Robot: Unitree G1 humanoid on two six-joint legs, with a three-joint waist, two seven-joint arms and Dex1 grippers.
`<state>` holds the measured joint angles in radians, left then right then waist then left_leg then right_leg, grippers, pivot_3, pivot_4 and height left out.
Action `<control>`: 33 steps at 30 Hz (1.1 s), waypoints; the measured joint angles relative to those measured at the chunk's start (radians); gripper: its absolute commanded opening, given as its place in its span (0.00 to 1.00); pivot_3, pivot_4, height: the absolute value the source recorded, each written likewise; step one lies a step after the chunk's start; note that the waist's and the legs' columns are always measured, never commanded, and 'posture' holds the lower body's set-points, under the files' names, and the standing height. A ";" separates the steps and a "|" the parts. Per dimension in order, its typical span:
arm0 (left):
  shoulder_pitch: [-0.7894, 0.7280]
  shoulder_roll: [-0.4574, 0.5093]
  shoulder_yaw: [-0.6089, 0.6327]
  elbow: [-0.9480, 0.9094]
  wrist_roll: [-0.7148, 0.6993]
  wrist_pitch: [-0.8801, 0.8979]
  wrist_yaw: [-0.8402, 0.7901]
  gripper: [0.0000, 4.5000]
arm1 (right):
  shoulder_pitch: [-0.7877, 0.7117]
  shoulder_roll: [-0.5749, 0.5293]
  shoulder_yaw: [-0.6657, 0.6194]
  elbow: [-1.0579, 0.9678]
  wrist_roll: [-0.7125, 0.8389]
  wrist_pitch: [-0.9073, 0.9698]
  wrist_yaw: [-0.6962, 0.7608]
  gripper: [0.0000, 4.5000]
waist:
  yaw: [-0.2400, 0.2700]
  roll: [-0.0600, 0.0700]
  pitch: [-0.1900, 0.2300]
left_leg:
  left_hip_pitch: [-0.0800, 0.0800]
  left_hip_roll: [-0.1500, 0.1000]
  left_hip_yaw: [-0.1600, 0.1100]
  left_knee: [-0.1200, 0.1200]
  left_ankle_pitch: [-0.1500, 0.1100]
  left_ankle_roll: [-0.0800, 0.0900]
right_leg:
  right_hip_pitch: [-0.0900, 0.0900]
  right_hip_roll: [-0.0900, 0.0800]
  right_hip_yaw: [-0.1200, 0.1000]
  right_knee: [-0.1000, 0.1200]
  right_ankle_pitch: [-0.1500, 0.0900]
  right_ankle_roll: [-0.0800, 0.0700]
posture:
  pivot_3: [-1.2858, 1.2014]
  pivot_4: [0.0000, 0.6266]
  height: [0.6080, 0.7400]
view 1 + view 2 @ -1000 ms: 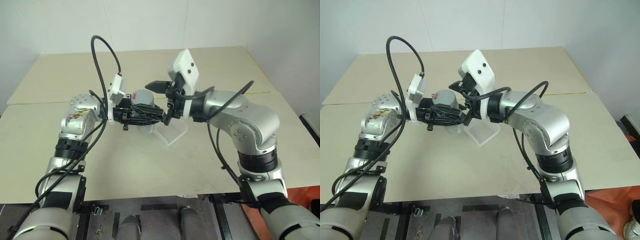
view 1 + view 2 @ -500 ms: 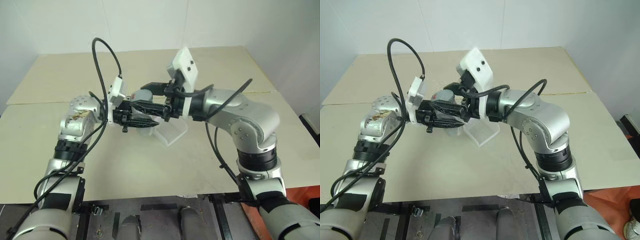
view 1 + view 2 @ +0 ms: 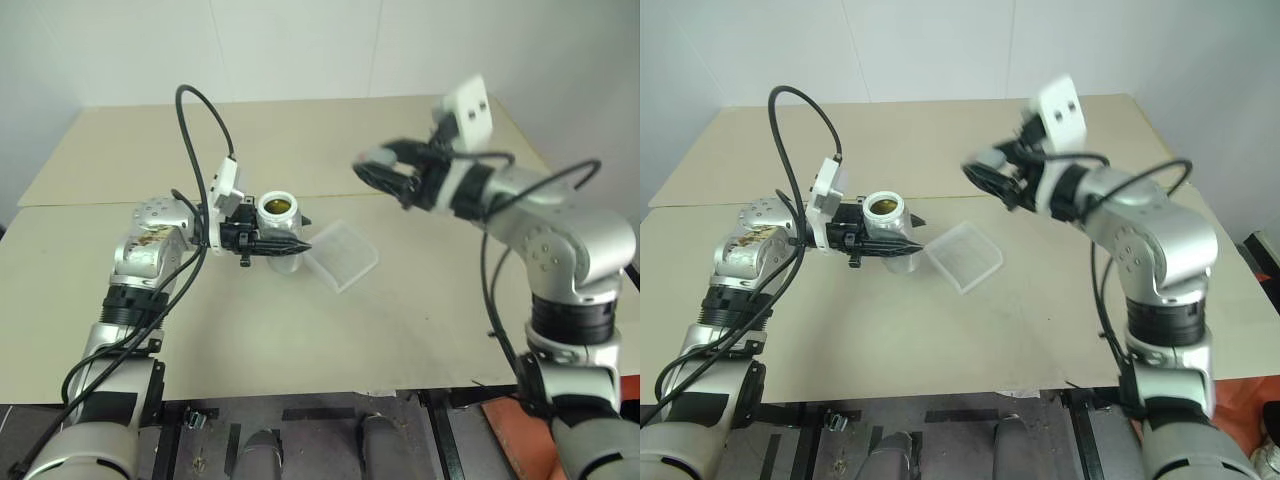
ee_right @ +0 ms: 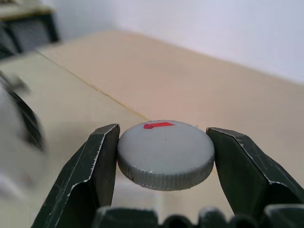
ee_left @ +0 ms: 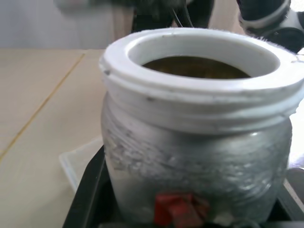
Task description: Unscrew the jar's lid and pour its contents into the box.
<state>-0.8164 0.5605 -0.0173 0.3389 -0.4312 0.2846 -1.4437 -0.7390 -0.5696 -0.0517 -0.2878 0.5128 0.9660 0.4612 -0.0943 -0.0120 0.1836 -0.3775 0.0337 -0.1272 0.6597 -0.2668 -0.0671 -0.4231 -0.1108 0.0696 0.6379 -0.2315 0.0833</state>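
Note:
My left gripper is shut on the jar, holding it upright just above the table, left of the box. The jar has no cap, and its white threaded mouth is open. Brown contents show inside. My right gripper is shut on the lid, a grey ribbed cap with a red mark, pinched by its rim between both fingers. In the head views the right gripper hangs in the air well to the right of the jar, above the table. The clear shallow box lies on the table right of the jar.
The beige table has a seam line running across it behind the jar. Its front edge runs close to me, and a white wall stands behind it.
My right gripper shut on the lid, took it off the jar and swung away to the right with it. The jar's mouth is now open. The left gripper kept its hold.

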 measured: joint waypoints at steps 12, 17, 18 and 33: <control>0.007 0.008 0.039 0.002 0.075 -0.075 0.224 0.43 | 0.405 0.030 0.038 0.044 -0.180 -0.082 -0.100 0.83 | -0.001 0.000 0.000 | 0.002 0.000 0.000 0.000 0.000 0.000 | 0.002 0.000 0.001 -0.006 0.000 0.000 | 0.52 0.24 1.00; 0.006 -0.014 0.011 0.017 0.195 -0.239 0.347 0.43 | 0.411 -0.018 0.013 -0.008 -0.147 -0.044 -0.051 0.99 | 0.008 0.000 0.000 | 0.001 0.000 0.000 0.000 0.000 0.000 | 0.002 0.000 0.001 -0.008 0.000 0.000 | 0.52 0.24 1.00; 0.004 -0.017 -0.009 0.034 0.252 -0.309 0.391 0.43 | 0.411 -0.047 -0.011 -0.039 -0.116 -0.020 -0.023 0.99 | 0.013 0.000 0.000 | 0.002 0.000 0.000 0.000 0.000 0.000 | 0.002 0.000 0.001 -0.008 0.000 0.000 | 0.52 0.24 1.00; -0.498 0.001 -0.660 0.508 1.596 -0.975 1.867 0.43 | 0.159 -0.185 -0.168 -0.217 0.366 0.307 0.179 0.99 | 0.064 -0.001 0.000 | -0.005 -0.003 0.000 0.002 0.000 0.000 | 0.001 -0.002 0.000 -0.009 0.003 0.004 | 0.52 0.24 1.00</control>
<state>-1.3145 0.5617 -0.6776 0.8471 1.1645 -0.6907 0.4235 -0.5795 -0.7551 -0.2199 -0.5045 0.8790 1.2733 0.6398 -0.0306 -0.0128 0.1840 -0.3824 0.0309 -0.1271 0.6613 -0.2668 -0.0670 -0.4219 -0.1126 0.0696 0.6293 -0.2290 0.0874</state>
